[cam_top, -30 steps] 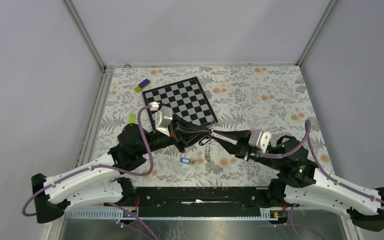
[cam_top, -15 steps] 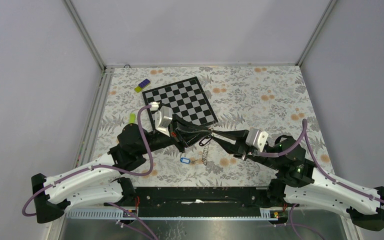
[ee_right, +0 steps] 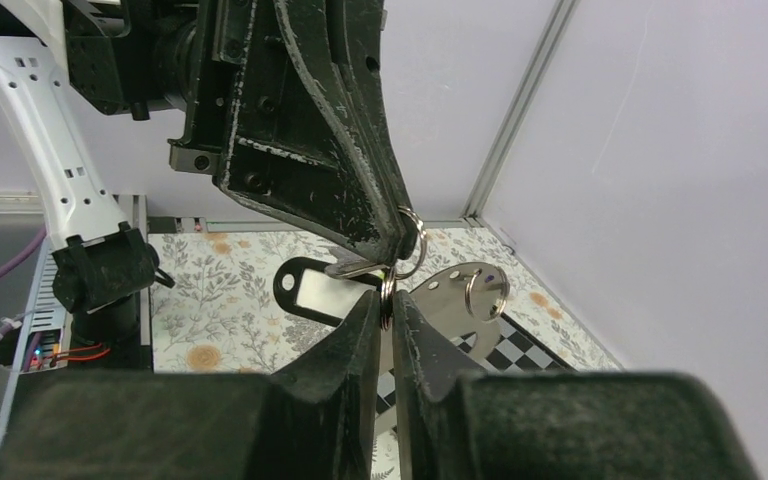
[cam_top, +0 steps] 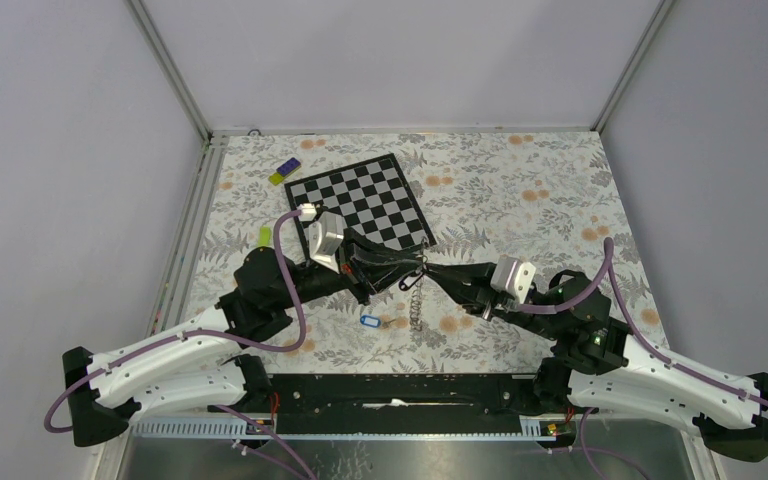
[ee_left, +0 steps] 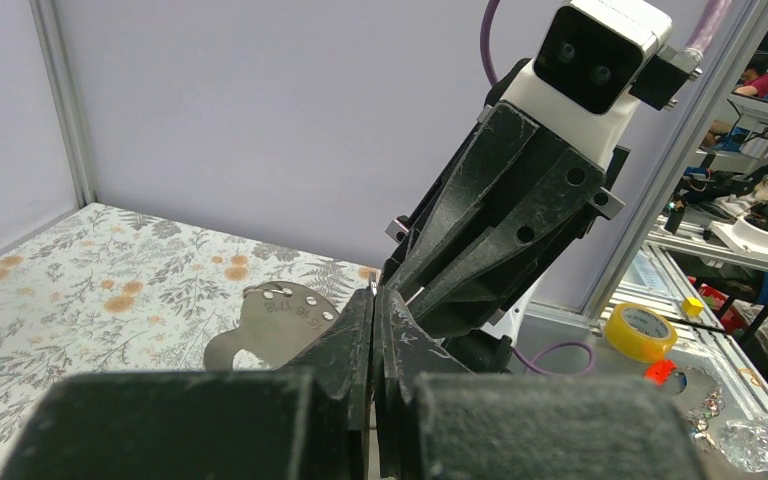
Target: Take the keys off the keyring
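My left gripper (cam_top: 418, 262) and right gripper (cam_top: 430, 270) meet tip to tip above the table, in front of the chessboard. The left gripper (ee_left: 373, 293) is shut on a thin wire ring (ee_right: 411, 236). The right gripper (ee_right: 387, 300) is shut on a split ring (ee_right: 387, 290) linked just below it. From this bunch hang a black tag with a white label (ee_right: 320, 291), a small silvery key-like piece (ee_right: 356, 268), a flat silver plate (ee_right: 450, 300) carrying another ring, and a chain (cam_top: 416, 300). A keyring with a blue tag (cam_top: 368, 321) lies on the table below, apart from both grippers.
The chessboard (cam_top: 365, 200) lies behind the grippers. A purple and yellow block (cam_top: 284, 171) sits near the back left, and a small green piece (cam_top: 264, 236) by the left rail. A yellow tape roll (ee_left: 642, 330) lies off the table.
The right arm has edged slightly left towards the left gripper. The hanging chain has swung a little. The left gripper stays shut, and the right gripper has closed.
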You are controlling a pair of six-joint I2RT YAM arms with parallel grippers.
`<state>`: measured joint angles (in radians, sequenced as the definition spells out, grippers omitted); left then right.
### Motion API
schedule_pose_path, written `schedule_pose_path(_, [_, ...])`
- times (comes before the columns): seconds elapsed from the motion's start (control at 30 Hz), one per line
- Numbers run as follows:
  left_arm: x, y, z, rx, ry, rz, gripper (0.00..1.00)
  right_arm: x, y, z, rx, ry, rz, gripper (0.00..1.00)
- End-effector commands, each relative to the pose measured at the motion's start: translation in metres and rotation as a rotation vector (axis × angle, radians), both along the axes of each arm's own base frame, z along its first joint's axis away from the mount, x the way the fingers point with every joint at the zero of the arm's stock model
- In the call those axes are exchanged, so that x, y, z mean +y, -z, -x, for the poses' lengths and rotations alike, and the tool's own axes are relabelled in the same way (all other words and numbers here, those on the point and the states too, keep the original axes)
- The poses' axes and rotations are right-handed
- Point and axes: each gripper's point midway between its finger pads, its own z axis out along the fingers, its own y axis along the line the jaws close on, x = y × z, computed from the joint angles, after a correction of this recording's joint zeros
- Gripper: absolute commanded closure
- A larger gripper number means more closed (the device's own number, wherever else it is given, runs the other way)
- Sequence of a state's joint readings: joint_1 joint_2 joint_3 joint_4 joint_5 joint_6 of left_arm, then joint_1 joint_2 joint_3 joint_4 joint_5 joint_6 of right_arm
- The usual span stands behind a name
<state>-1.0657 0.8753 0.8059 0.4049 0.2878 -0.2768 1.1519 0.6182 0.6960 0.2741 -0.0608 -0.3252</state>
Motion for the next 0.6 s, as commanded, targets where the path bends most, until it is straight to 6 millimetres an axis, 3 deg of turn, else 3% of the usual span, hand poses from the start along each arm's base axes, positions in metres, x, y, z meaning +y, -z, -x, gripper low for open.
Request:
schedule_pose_path(0.0, [0.012, -0.043, 0.005, -0.066, -0.004, 0.113, 1.0, -0.006, -0.018, -0.007, -0.017, 0.052, -0.06, 0.86])
schedule_pose_path(0.27, [0.013, -0.039, 0.005, -0.059, -0.012, 0.107, 1.0, -0.018, -0.035, -0.005, -0.072, 0.07, -0.122, 1.0])
schedule_pose_path(0.57, [0.014, -0.039, 0.002, -0.05, -0.028, 0.103, 1.0, -0.02, -0.041, 0.005, -0.128, 0.03, -0.125, 1.0])
